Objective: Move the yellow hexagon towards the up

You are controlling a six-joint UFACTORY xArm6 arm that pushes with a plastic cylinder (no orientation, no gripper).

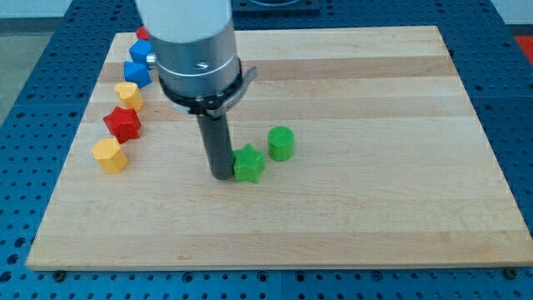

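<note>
The yellow hexagon [110,155] lies near the board's left edge, lowest in a row of blocks. My tip [221,176] is on the wooden board [358,208] near the middle, well to the right of the hexagon and slightly lower in the view. The tip touches or nearly touches the left side of a green star [249,164]. The arm's grey body hides part of the board above the rod.
Going up the left edge from the hexagon are a red star [123,123], a second yellow block [128,94], two blue blocks [138,72] [141,52] and a red block [143,35] partly hidden by the arm. A green cylinder [281,142] stands right of the green star.
</note>
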